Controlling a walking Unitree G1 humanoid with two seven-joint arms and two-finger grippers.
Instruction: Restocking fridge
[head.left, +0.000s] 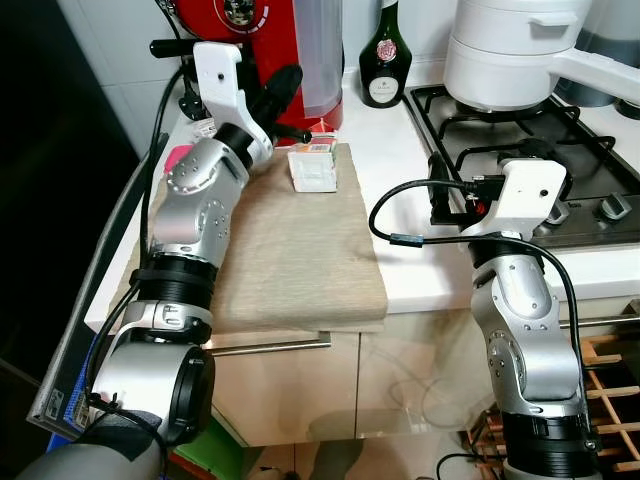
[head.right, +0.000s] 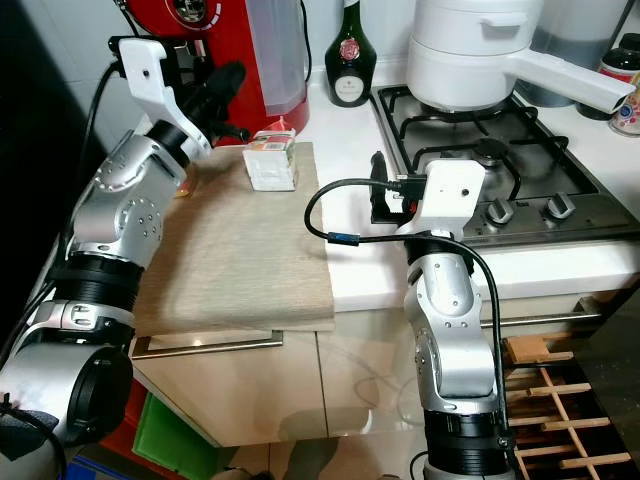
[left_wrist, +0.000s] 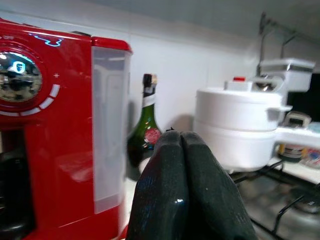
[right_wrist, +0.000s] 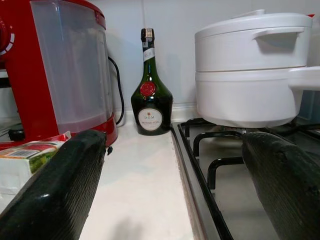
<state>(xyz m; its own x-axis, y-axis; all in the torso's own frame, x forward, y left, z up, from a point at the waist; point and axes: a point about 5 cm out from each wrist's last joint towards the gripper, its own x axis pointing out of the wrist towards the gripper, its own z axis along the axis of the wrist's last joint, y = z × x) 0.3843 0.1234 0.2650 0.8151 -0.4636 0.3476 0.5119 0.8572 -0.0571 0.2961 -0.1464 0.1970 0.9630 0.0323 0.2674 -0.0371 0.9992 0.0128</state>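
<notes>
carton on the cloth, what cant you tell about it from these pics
- Carton: print too small to read in the eye views; contents unknown.
- Right wrist view: carton partly hidden by a finger of the open right hand.
- Left wrist view: the shut left hand blocks the counter.

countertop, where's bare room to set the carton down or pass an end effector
Free: the near half of the beige cloth, in front of the carton; also the white counter strip between cloth and hob. Crowded: the back, with the red machine, the bottle and the left end effector, shut, beside the carton.
</notes>
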